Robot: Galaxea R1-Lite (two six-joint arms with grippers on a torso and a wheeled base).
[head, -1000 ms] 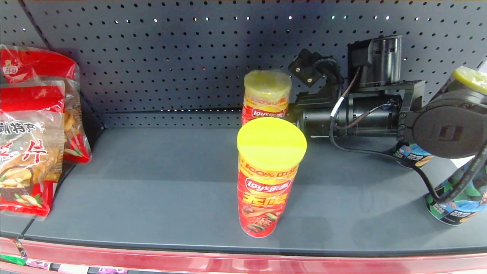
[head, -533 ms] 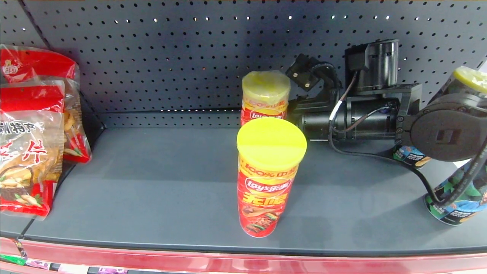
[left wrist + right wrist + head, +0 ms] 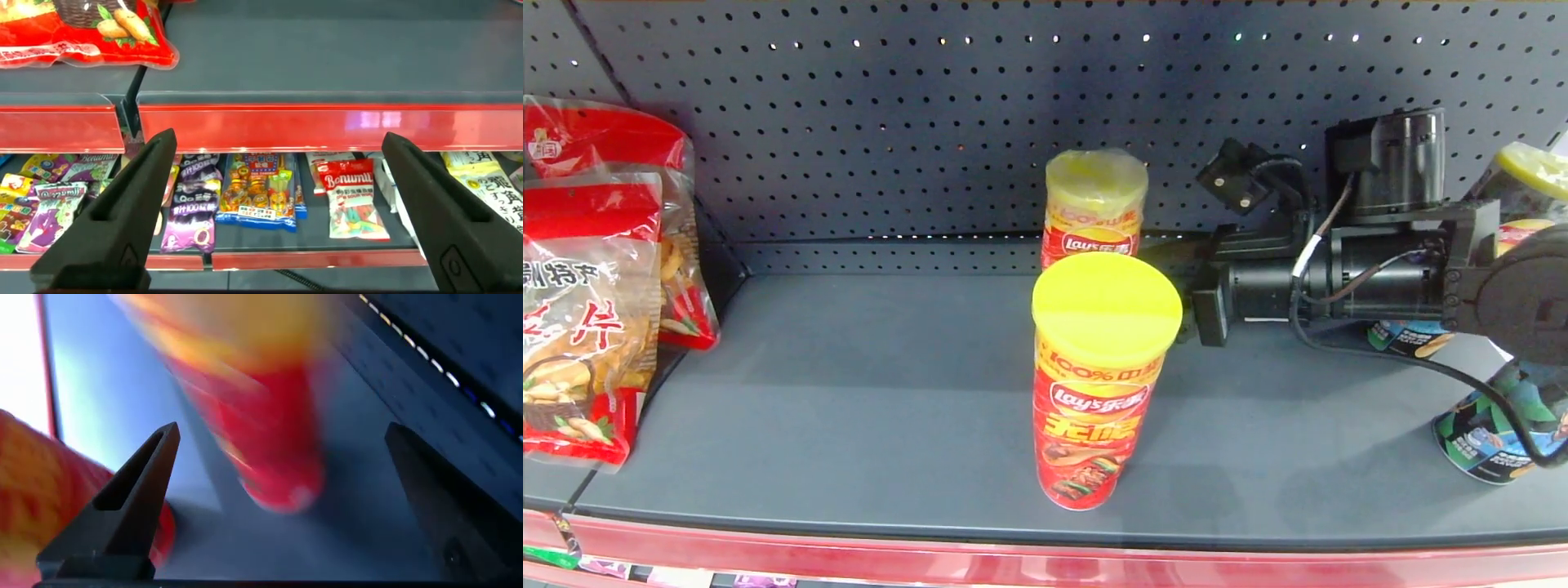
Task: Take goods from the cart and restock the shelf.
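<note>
Right end effector (image 3: pixel 280 433): fingers spread wide, gripping nothing. Directly ahead of its fingertips is the red cylindrical crisp can with a film-wrapped yellow lid (image 3: pixel 1094 208). It stands upright at the back of the dark grey shelf (image 3: pixel 849 408), against the perforated grey back panel (image 3: pixel 849 122). The right wrist view is blurred, so contact is hard to call. In the head view the fingers look just short of that can, not touching.

A second red cylindrical crisp can with a bare yellow lid (image 3: pixel 1104 376) stands upright nearer the shelf front, to the left-front of that end effector. It covers part of the fingertips in the head view. Dark printed cans (image 3: pixel 1494 441) stand back by the end effector's wrist, toward the right end of the shelf. Red-and-clear snack bags (image 3: pixel 588 310) sit well beyond both red cans, at the far left end.

Left end effector (image 3: pixel 278 137): fingers also wide apart, empty. It faces the red shelf edge strip (image 3: pixel 286 126). Small coloured packets (image 3: pixel 261 188) on a lower shelf show between its fingers.
</note>
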